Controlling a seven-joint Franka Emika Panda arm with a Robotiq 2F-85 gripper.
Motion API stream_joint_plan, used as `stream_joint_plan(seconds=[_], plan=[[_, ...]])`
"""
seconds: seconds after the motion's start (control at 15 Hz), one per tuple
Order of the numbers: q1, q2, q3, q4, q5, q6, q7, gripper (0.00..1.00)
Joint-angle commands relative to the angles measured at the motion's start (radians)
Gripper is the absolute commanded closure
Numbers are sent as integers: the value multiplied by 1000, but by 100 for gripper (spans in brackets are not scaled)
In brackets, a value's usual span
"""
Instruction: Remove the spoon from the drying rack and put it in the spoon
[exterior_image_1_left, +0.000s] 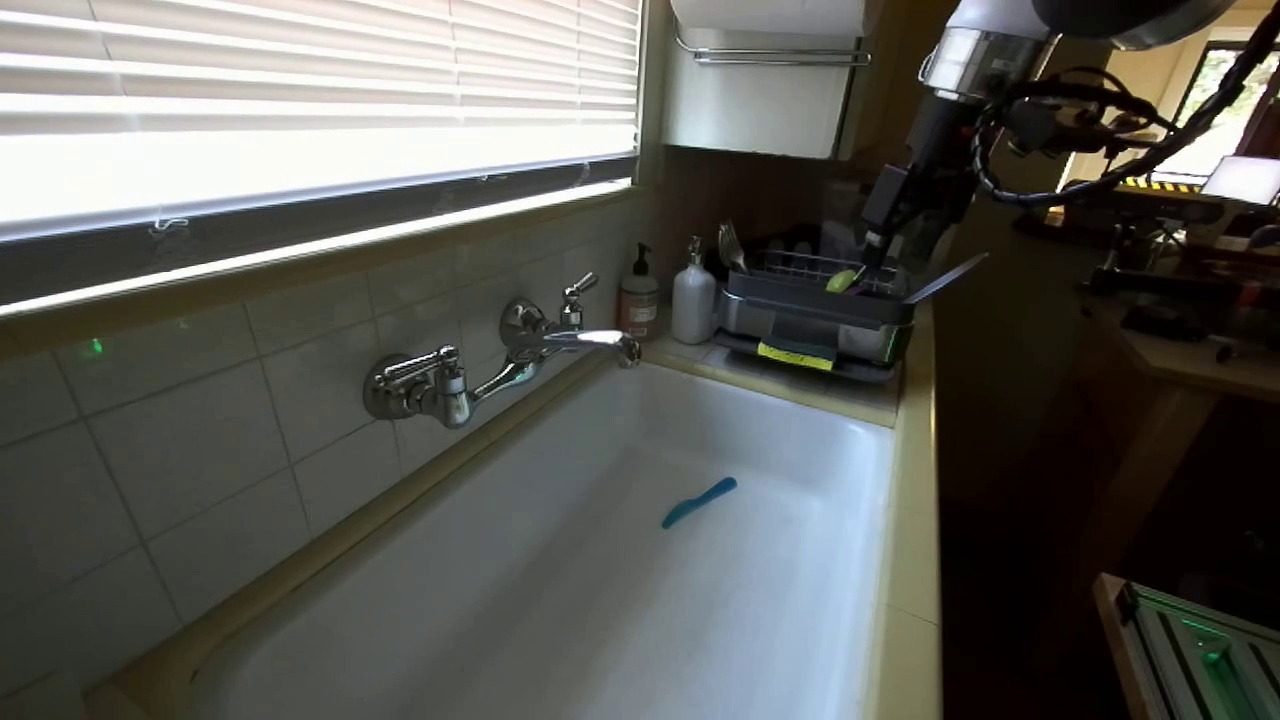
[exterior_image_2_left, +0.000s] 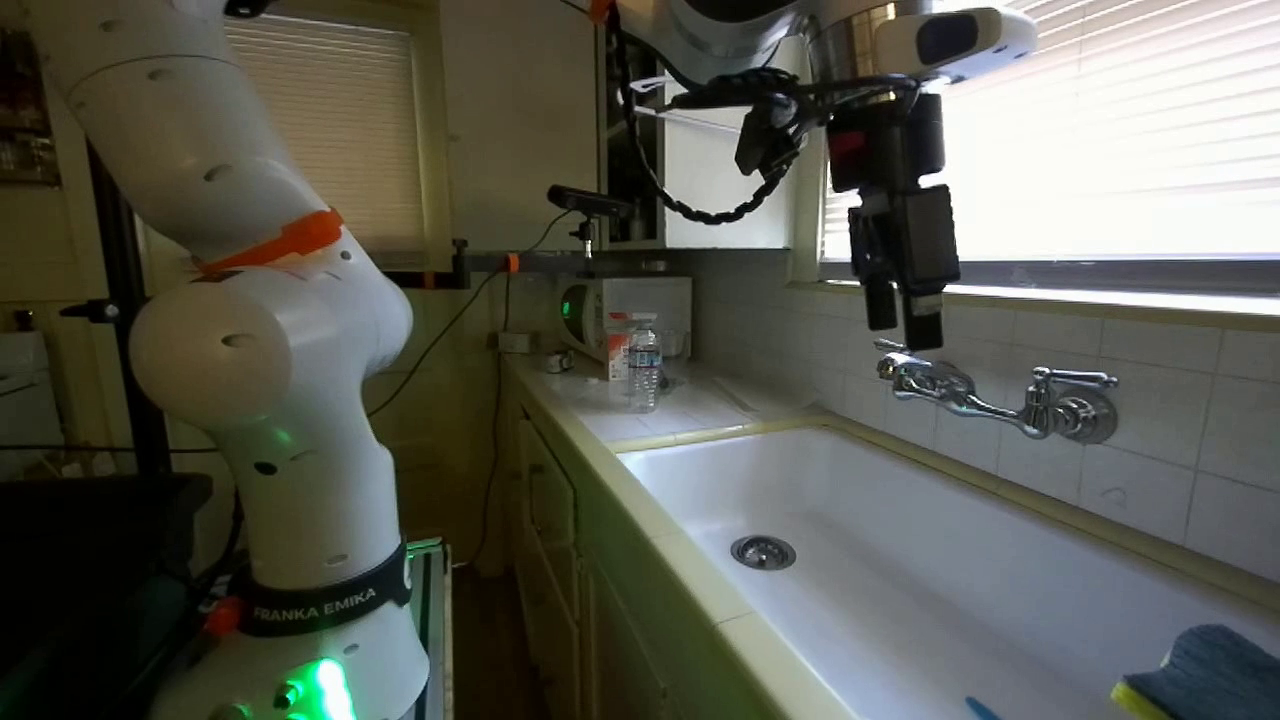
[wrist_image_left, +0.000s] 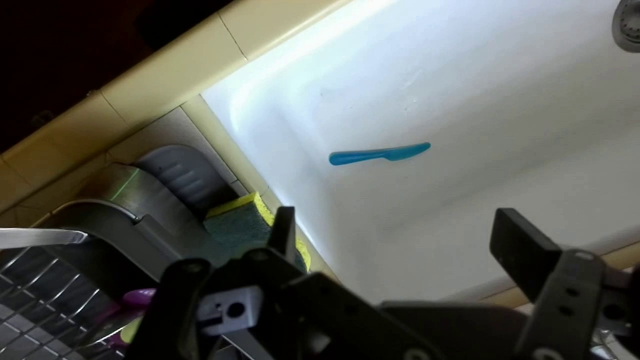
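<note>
Had gripper (wrist_image_left: 397, 226) spread wide, with rack (exterior_image_1_left: 790, 297) below and to one side; spotted a possible spoon (wrist_image_left: 40, 238) there, lengthwise roughly along the closing line, not sure tho.

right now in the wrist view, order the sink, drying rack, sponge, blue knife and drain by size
1. Sink
2. Drying rack, cut off by the picture's edge
3. Sponge, partly behind the pincer
Unsure: blue knife and drain, since the edge cuts off the drain.
</note>
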Motion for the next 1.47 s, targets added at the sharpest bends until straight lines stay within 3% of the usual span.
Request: stream_joint_plan(seconds=[0.0,0.2,0.47,0.87,1.4], plan=[[11,-3,-8,3,-4,-3,3,0],[11,-6,-7,3,-4,-3,3,0],[-47,83,-20,53,-19,125,146,0],[-94,231,-51,130,-44,276,246,0],[-108,391,-109,240,-124,312,322,0]])
